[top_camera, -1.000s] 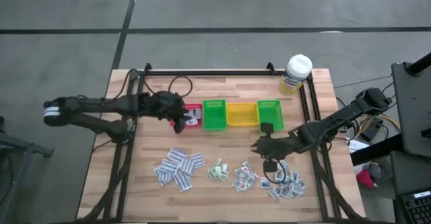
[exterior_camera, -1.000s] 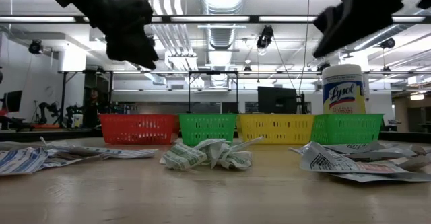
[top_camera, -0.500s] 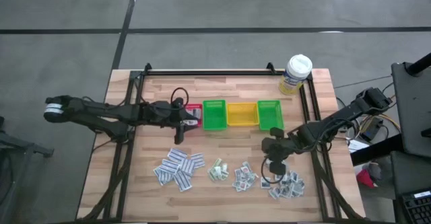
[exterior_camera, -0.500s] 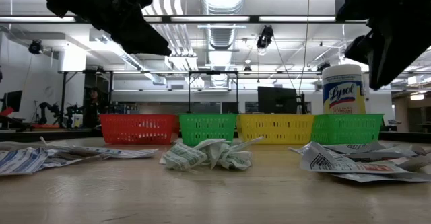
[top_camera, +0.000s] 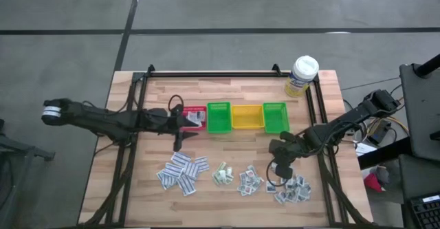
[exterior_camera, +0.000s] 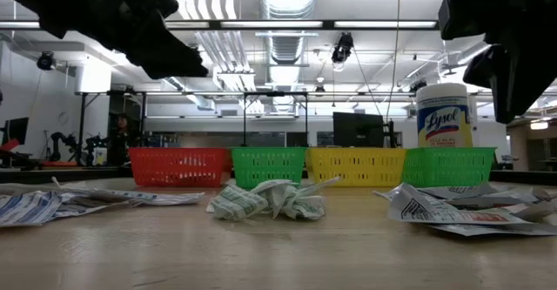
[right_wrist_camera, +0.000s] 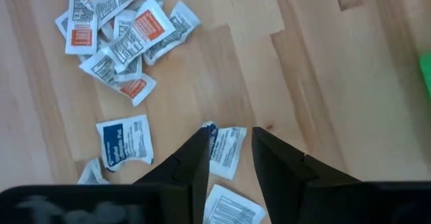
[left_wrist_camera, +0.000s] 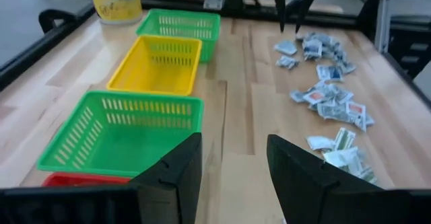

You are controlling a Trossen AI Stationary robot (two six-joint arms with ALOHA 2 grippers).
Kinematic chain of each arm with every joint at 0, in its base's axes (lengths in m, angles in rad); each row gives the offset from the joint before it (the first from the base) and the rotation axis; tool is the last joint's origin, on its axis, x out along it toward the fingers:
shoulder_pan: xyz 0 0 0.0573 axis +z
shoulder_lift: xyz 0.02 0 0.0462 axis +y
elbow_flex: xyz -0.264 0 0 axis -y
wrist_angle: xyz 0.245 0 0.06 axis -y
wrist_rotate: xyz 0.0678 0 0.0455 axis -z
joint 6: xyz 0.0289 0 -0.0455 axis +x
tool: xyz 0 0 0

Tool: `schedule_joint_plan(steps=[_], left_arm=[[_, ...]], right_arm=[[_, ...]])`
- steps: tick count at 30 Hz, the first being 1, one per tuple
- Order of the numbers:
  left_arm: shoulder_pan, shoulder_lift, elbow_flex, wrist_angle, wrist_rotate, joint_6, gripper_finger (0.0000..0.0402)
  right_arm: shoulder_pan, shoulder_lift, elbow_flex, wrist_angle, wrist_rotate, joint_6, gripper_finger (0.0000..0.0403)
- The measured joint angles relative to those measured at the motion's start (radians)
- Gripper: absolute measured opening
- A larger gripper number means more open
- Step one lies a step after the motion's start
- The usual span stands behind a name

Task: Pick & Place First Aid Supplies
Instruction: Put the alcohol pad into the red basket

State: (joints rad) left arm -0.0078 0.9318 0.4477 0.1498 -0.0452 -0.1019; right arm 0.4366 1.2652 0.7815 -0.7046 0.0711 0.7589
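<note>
Nearest to the front edge of the table (top_camera: 227,208), the first aid supplies are lying in four loose heaps. A heap of striped strip packets (top_camera: 182,171) is on the left, then a small heap of green-printed packets (top_camera: 221,175), then a middle heap (top_camera: 250,181), then the right heap (top_camera: 293,189). In the low view the green-printed packets (exterior_camera: 270,199) are sitting crumpled at the centre. None of the heaps has shifted compared with one second ago.

Just behind the right heap, the right gripper (top_camera: 278,166) is hanging above the packets and pointing downward. Its fingers are standing a little apart, with nothing between them, and they are spreading more than a second ago. In its wrist view one white packet (right_wrist_camera: 227,150) is showing on the wood through the gap. One second ago this gripper was lying more flat toward the left; now it is turned down over the heap.

Farther back, the left gripper (top_camera: 180,138) is hovering beside the red bin (top_camera: 194,117), with its fingers wide apart and empty. This arm is now stretched straighter than before.

At the back, the red bin, a green bin (top_camera: 218,117), a yellow bin (top_camera: 247,117) and a second green bin (top_camera: 274,116) are standing in a row. The white-capped bottle (top_camera: 302,75) is standing in the far right corner.
</note>
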Motion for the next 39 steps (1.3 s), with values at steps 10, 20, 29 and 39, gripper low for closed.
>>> schedule_joint_plan(steps=[10,20,29,39], left_arm=[[-0.003,-0.184,-0.099,0.006,0.000,-0.012,0.0161],[-0.007,-0.291,-0.171,0.009,0.001,-0.031,0.0161],[-0.007,-0.309,-0.192,0.010,0.001,-0.056,0.0161],[-0.007,-0.309,-0.192,0.011,0.001,-0.056,0.0161]], right_arm=[[0.000,0.000,0.000,-0.008,-0.027,0.095,0.0146],[0.000,0.001,-0.007,-0.025,-0.027,0.129,0.0169],[0.000,0.001,-0.053,-0.019,-0.058,0.195,0.0169],[0.005,0.002,-0.117,0.077,-0.077,0.237,0.0169]])
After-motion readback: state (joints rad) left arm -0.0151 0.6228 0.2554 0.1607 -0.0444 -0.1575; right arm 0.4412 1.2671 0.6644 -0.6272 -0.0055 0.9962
